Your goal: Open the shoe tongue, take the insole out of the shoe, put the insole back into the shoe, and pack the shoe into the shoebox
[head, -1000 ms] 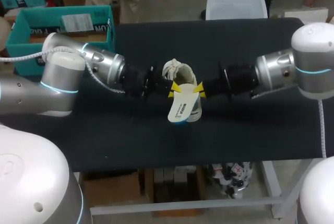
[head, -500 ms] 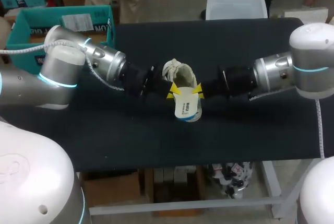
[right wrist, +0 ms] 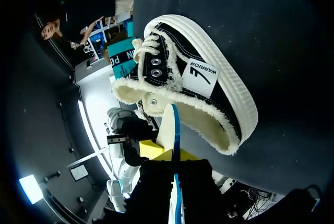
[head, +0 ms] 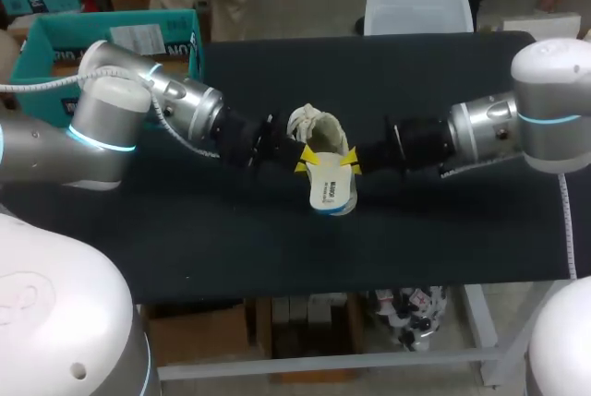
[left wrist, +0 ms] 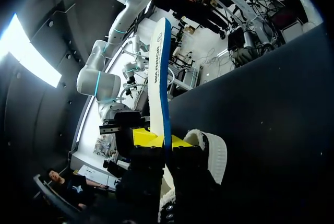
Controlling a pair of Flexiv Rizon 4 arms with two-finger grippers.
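Grippers pinch the white, blue-edged insole [head: 331, 188] from both sides over the middle of the table [head: 443, 73]. The left gripper [head: 302, 158] is closed on its left edge and the right gripper [head: 349, 162] on its right edge, which I take to be a way of keeping the floppy piece flat and steerable. It hangs tilted over the near end of the black canvas sneaker [head: 319, 126], its far tip at the mouth of the opening, while the sneaker sits upright and unheld; the teal shoebox [head: 185, 45] stands off the far left corner, well apart, presumably for packing.
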